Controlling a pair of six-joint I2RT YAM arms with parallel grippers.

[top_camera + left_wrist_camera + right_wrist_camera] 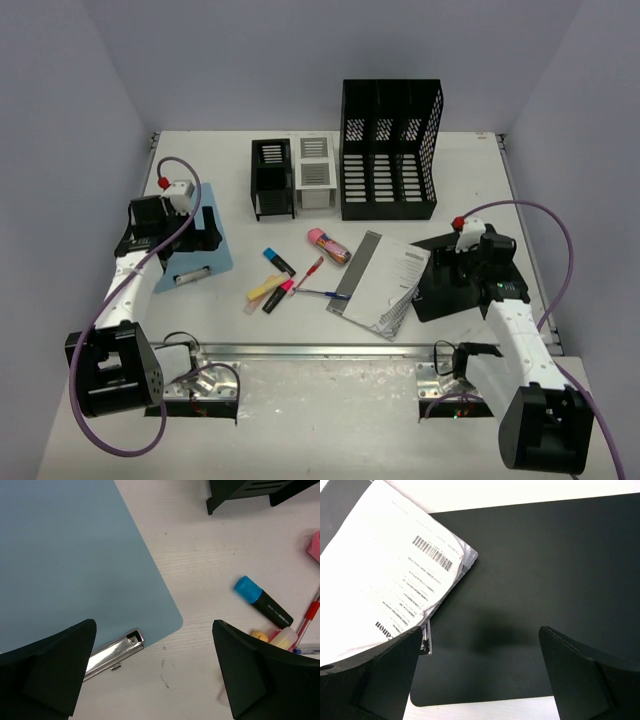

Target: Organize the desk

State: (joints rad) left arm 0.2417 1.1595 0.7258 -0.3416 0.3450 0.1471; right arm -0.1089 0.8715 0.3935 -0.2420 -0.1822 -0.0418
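Well, nearest to me a metal rail [320,350] runs along the front edge of the white worktop [200,150], with both arm bases bolted beside it.

Just past that, the left tool [155,680] hangs spread wide, grasping nothing. Below it are the rounded corner of a blue clipboard [75,555] and its silver clip [112,652]. One of its fingers [50,675] sits over the board, the other over bare white surface close to the pens.

The right tool [480,680] is spread just as wide and also holds nothing. It is above a black mat [545,580], whose near edge shows between its fingers. A white printed booklet [385,580] overlaps the mat's left side.

Between the arms lies a loose cluster: a blue-capped highlighter [262,600], a yellow highlighter [280,637], a red pen [310,615] and a pink item [328,245]. A strip of bare worktop separates this cluster from the clipboard's edge.

Farther back stand a small black organiser [272,178] and a white organiser [315,172] side by side, then a tall black mesh file holder [390,150]. Lilac walls [80,80] close in at the left, right and back, and the mat lies near the right edge.
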